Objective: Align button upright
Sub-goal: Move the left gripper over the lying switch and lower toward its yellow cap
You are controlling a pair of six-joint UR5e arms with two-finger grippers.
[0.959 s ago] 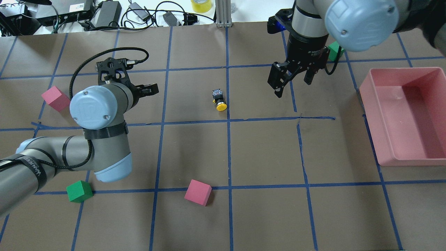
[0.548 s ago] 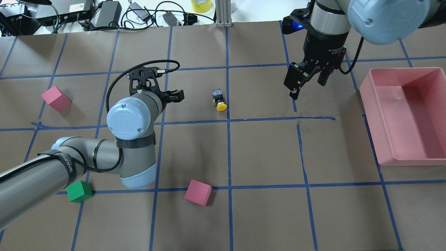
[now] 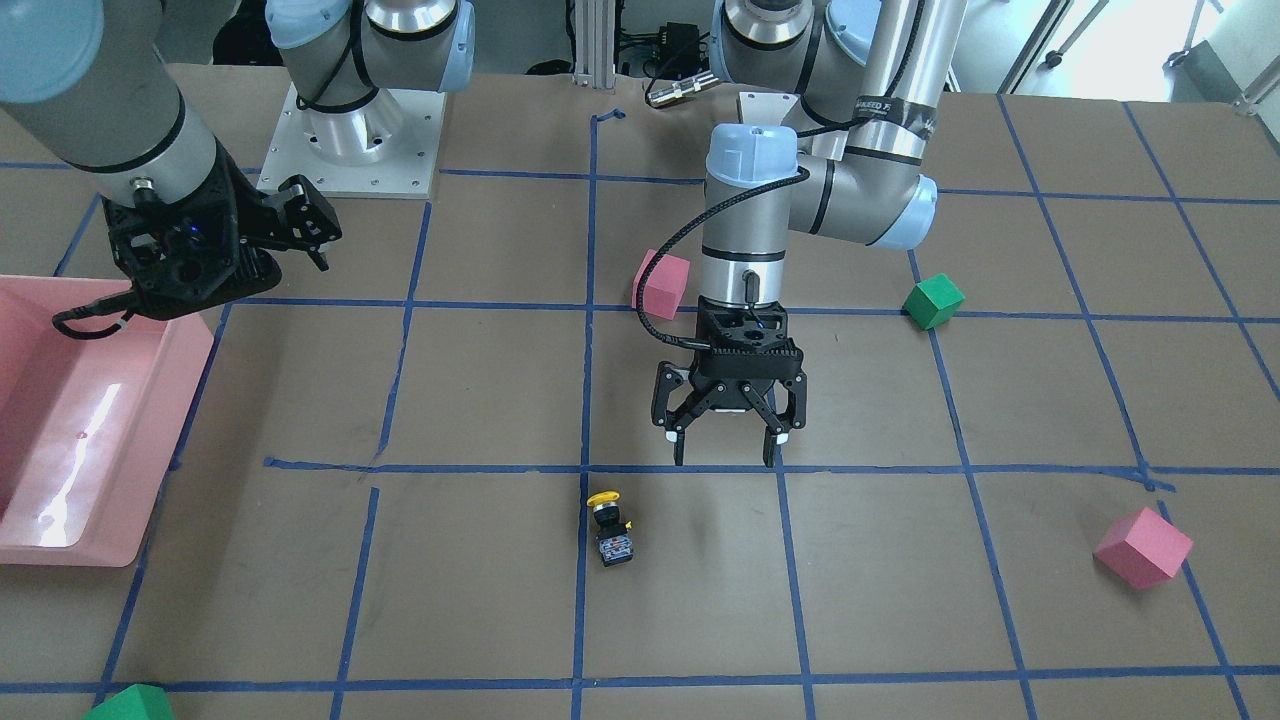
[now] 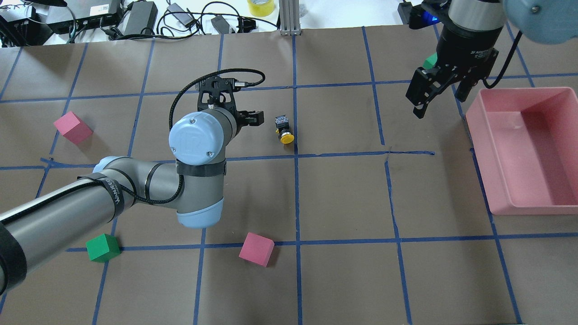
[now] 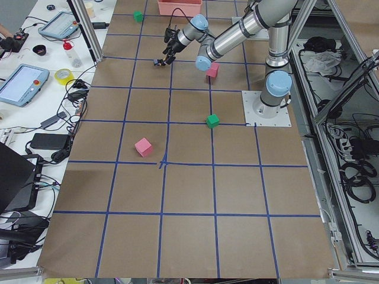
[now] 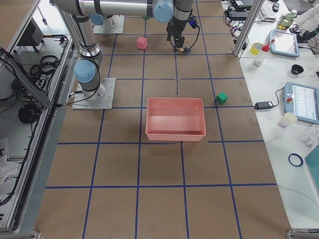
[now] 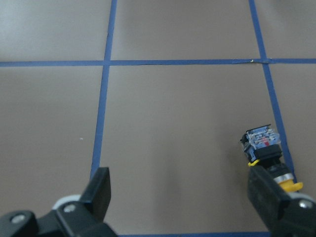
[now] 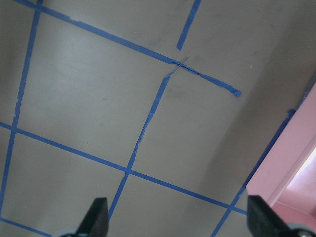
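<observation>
The button lies on its side on the brown table, yellow cap toward the robot and whitish contact block away from it. The front-facing view shows the button just past a blue tape line. My left gripper hangs open above the table, close beside the button on the robot's left and not touching it. In the left wrist view the button lies right by one of the fingers. My right gripper is open and empty, far off beside the pink bin.
A pink bin stands at the table's right. Pink cubes and green cubes are scattered about. Cables and power bricks lie beyond the far edge.
My left arm has swung right, bringing its open gripper close to the button. My right arm has pulled away right toward the pink bin. The button has not moved.
</observation>
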